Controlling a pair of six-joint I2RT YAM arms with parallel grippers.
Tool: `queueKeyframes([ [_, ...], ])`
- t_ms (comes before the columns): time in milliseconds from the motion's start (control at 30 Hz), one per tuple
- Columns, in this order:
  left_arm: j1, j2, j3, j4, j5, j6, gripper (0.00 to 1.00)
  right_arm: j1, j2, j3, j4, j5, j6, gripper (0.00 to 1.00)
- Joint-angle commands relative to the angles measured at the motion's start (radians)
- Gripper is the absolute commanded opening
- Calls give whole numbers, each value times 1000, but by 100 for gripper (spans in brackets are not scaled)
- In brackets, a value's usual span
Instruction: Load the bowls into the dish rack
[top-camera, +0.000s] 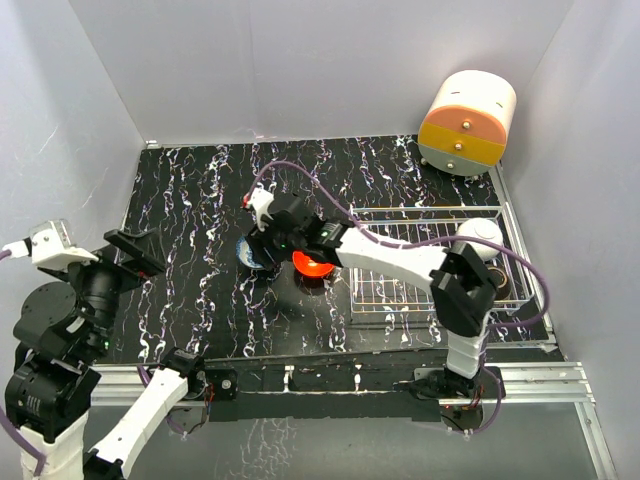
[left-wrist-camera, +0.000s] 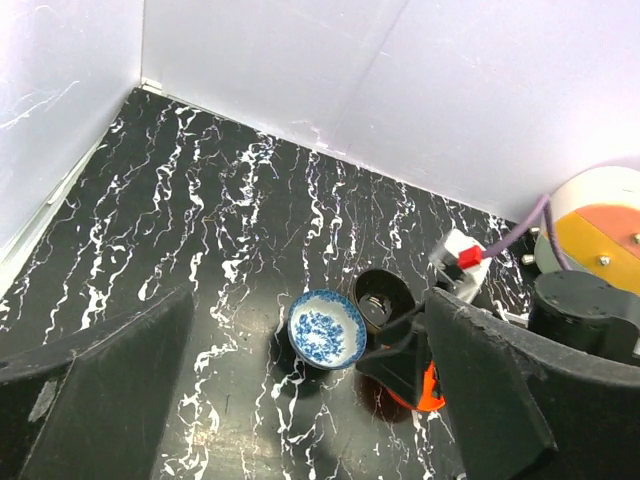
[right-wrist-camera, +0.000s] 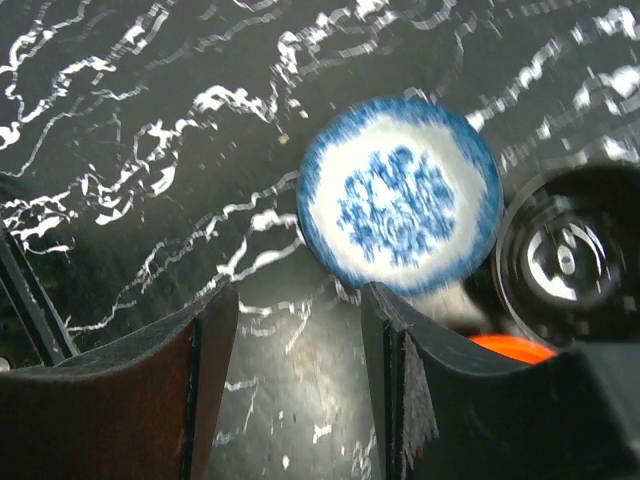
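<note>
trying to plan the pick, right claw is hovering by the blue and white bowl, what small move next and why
Probably ease the right claw forward and down so its open jaws straddle the near rim of the blue-and-white bowl. It holds nothing, that rim sits just ahead, and the black bowl crowds the bowl's other side.

Bowl cluster (left-wrist-camera: 327, 327) just left of dish rack (top-camera: 395, 297) — cabinet (top-camera: 467, 122) behind the rack

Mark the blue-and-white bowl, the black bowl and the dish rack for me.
blue-and-white bowl (right-wrist-camera: 400, 210), right wrist view, on the patterned inside bottom.
black bowl (left-wrist-camera: 381, 296), left wrist view, on its dark inside.
dish rack (top-camera: 395, 293), top external view, on bare wire floor near its left end.
</note>
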Motion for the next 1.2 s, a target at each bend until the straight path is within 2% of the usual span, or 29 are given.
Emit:
queueKeyframes([
  [0,-3,-9,32,-43,-38,13,97,5,94,137,115,-178,-119,54],
  [300,-3,-18,43,-67,-58,17,97,18,297,300,35,-181,-156,57],
  [533,-3,-21,37,-71,-66,19,97,35,416,417,-47,-69,-155,58],
  [633,-3,-28,29,-73,-73,19,97,39,440,428,-62,-19,-151,63],
  [833,-3,-35,20,-73,-74,17,97,41,465,424,-63,71,-140,62],
  [1000,-3,-37,21,-77,-77,16,97,43,466,398,-49,78,-141,55],
  [1100,-4,-43,16,-79,-80,13,97,45,468,385,-46,80,-142,37],
  [1167,-3,-48,10,-77,-80,10,97,47,467,373,-41,79,-135,29],
])
